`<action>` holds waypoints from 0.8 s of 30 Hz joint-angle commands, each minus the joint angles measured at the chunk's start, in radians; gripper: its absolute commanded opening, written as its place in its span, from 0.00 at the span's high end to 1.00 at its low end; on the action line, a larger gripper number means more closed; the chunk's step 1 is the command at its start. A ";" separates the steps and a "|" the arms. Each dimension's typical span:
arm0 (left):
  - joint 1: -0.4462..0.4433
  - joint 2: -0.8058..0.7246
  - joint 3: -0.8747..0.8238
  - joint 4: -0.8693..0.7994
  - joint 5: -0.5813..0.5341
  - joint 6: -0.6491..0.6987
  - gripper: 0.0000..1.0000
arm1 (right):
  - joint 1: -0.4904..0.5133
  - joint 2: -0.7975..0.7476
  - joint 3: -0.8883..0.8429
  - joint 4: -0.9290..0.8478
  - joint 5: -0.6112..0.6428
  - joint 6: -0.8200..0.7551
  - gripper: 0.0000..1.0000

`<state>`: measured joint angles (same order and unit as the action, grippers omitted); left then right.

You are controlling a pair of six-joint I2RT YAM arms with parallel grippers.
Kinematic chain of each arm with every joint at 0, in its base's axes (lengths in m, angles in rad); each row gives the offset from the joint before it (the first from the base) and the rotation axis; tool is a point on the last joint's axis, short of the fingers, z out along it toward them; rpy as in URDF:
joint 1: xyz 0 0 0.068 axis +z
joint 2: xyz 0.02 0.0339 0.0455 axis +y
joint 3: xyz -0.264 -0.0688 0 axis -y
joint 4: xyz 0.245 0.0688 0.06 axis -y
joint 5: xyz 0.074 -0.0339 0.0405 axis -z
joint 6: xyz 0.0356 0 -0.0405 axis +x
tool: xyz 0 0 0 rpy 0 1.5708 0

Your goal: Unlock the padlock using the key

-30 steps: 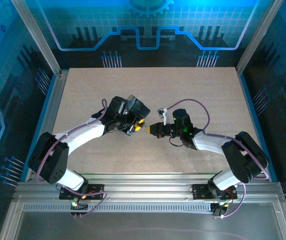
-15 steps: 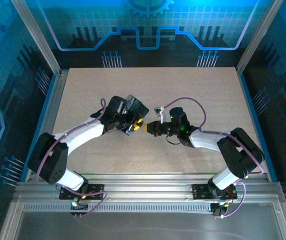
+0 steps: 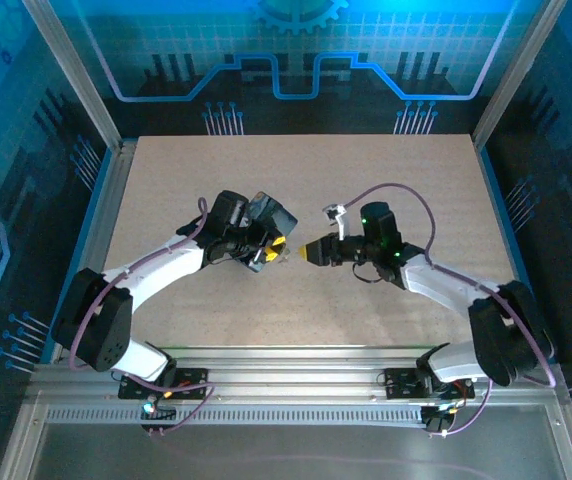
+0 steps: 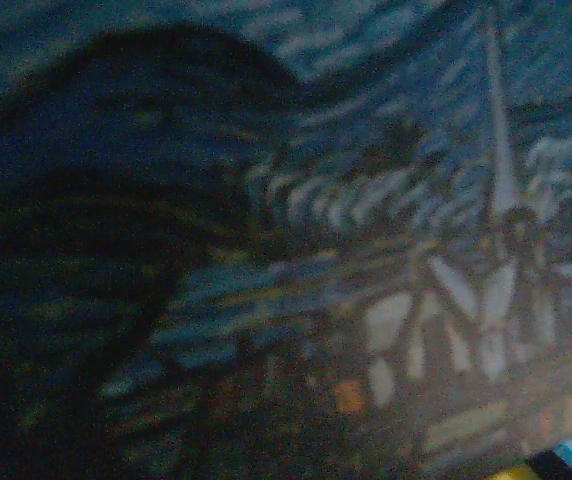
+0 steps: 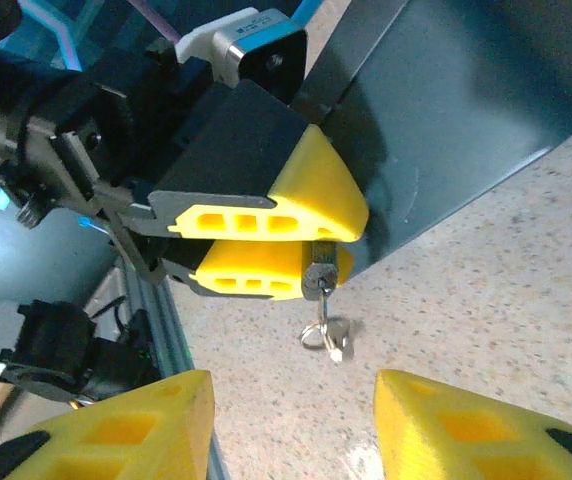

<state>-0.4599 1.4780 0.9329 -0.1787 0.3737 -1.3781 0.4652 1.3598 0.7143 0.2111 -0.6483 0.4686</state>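
In the right wrist view, my left gripper (image 5: 351, 243) is shut on the small padlock (image 5: 320, 272), pinched between its yellow fingers (image 5: 296, 200). The thin key (image 5: 323, 303) sticks out of the padlock's lower end, and its wire ring (image 5: 316, 335) dangles above the table. My right gripper (image 5: 291, 420) is open, with its yellow fingers (image 5: 116, 435) wide apart and nothing between them, a short way back from the key. From above, the left gripper (image 3: 278, 247) and right gripper (image 3: 312, 251) face each other tip to tip at mid-table with a small gap. The left wrist view is dark and blurred.
The speckled beige table (image 3: 366, 180) lies inside a blue-patterned enclosure with aluminium posts (image 3: 76, 80) at its corners. A dark flat panel (image 5: 466, 120) is right by the left gripper. A metal rail (image 3: 296, 362) runs along the near edge by the arm bases.
My right gripper has opened, let go of the key and drawn back to the right. The key stays in the padlock, and the left arm has barely moved.
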 commanded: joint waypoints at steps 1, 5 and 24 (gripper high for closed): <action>0.011 -0.012 0.014 -0.015 0.040 0.027 1.00 | -0.007 -0.053 0.030 -0.194 0.069 -0.169 0.61; 0.011 -0.003 0.046 -0.050 0.059 0.052 1.00 | 0.039 -0.045 0.013 -0.217 0.320 -0.323 0.72; 0.015 0.034 0.168 -0.271 0.087 0.162 1.00 | 0.408 0.012 -0.105 0.247 0.952 -0.883 0.78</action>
<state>-0.4534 1.5055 1.0607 -0.4160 0.4282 -1.2465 0.8471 1.3621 0.6216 0.3775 0.2447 -0.3424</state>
